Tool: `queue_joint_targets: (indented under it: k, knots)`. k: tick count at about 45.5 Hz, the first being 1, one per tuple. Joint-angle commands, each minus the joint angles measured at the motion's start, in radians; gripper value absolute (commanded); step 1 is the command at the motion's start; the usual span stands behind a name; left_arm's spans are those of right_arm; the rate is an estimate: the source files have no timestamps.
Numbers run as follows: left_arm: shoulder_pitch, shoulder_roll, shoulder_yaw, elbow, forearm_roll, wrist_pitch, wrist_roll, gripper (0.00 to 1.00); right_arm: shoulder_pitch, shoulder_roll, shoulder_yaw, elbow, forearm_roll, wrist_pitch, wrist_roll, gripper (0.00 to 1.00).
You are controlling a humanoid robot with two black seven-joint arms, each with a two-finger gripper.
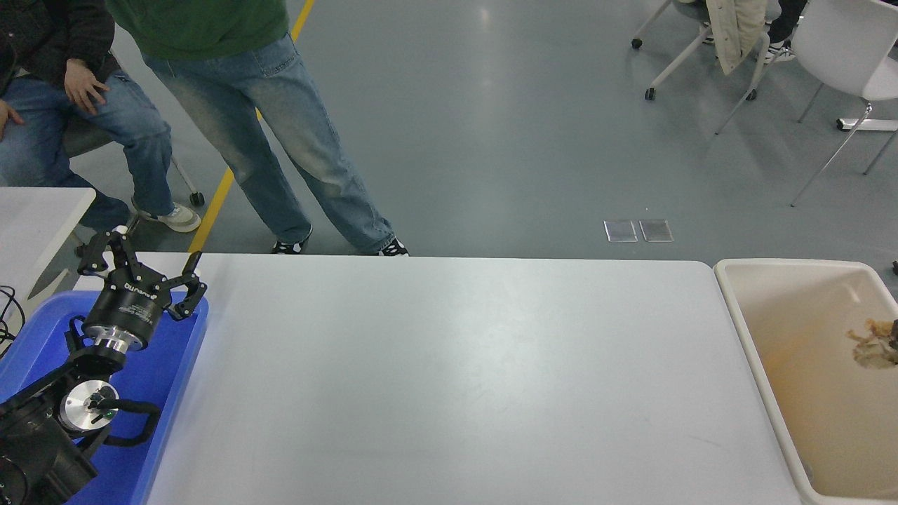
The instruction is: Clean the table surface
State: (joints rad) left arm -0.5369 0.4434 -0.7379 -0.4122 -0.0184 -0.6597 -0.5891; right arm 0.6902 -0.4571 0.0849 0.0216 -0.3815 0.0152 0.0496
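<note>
The table (449,379) fills the frame's middle, the left hand (140,270) spread apart over the blue tray (168,365) at lower left, crumpled paper (870,344) inside the beige bin (744,330) at right.
</note>
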Motion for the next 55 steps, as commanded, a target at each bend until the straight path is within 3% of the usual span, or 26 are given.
queue_joint_targets:
  k: [1, 7, 9, 13, 14, 16, 36, 41, 43, 47, 55]
  knots:
    - [0.000, 0.000, 0.000, 0.000, 0.000, 0.000, 0.000, 1.00, -0.018, 0.116, 0.002, -0.083, 0.032, -0.090, -0.014, 0.00]
    - [0.000, 0.000, 0.000, 0.000, 0.000, 0.000, 0.000, 1.00, -0.024, 0.117, 0.002, -0.081, 0.039, -0.109, -0.016, 0.00]
    - [0.000, 0.000, 0.000, 0.000, 0.000, 0.000, 0.000, 1.00, -0.024, 0.117, 0.002, -0.081, 0.039, -0.109, -0.016, 0.05]
    - [-0.001, 0.000, 0.000, 0.000, 0.000, 0.000, 0.000, 1.00, -0.026, 0.117, -0.007, -0.081, 0.041, -0.109, -0.016, 0.37]
    - [0.000, 0.000, 0.000, 0.000, 0.000, 0.000, 0.000, 1.00, -0.026, 0.117, -0.008, -0.081, 0.039, -0.109, -0.016, 0.53]
    - [0.000, 0.000, 0.000, 0.000, 0.000, 0.000, 0.000, 1.00, -0.026, 0.117, 0.001, -0.081, 0.041, -0.112, -0.016, 1.00]
    - [0.000, 0.000, 0.000, 0.000, 0.000, 0.000, 0.000, 1.00, -0.012, 0.107, 0.007, -0.080, 0.062, -0.103, -0.014, 1.00]
    - [0.000, 0.000, 0.000, 0.001, 0.000, 0.000, 0.000, 1.00, -0.012, 0.109, 0.015, -0.078, 0.156, -0.101, -0.011, 1.00]
    - [0.000, 0.000, 0.000, 0.000, 0.000, 0.000, 0.000, 1.00, -0.009, 0.110, 0.015, -0.077, 0.312, -0.097, -0.007, 1.00]
    - [0.000, 0.000, 0.000, 0.000, 0.000, 0.000, 0.000, 1.00, -0.005, 0.106, 0.024, -0.077, 0.436, -0.080, -0.005, 1.00]
    - [0.000, 0.000, 0.000, 0.000, 0.000, 0.000, 0.000, 1.00, 0.025, 0.095, 0.078, -0.078, 0.513, 0.009, -0.007, 1.00]
